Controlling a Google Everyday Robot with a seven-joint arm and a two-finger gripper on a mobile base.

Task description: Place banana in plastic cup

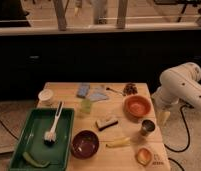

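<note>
A yellow banana (118, 142) lies on the wooden table (119, 155) near the front, between a dark red bowl (84, 144) and a metal cup (147, 127). A pale green translucent plastic cup (85, 106) stands upright near the middle left of the table, well apart from the banana. My white arm (181, 85) comes in from the right. My gripper (163, 117) hangs pointing down off the table's right edge, beside the metal cup and to the right of the banana. It holds nothing that I can see.
A green tray (24, 150) at front left holds a white brush (53, 131) and a green item (35, 161). An orange bowl (137, 106), a sponge block (107, 122), blue cloths (84, 90), a white cup (45, 96), a pine cone (130, 89) and an orange object (143, 156) are also on the table.
</note>
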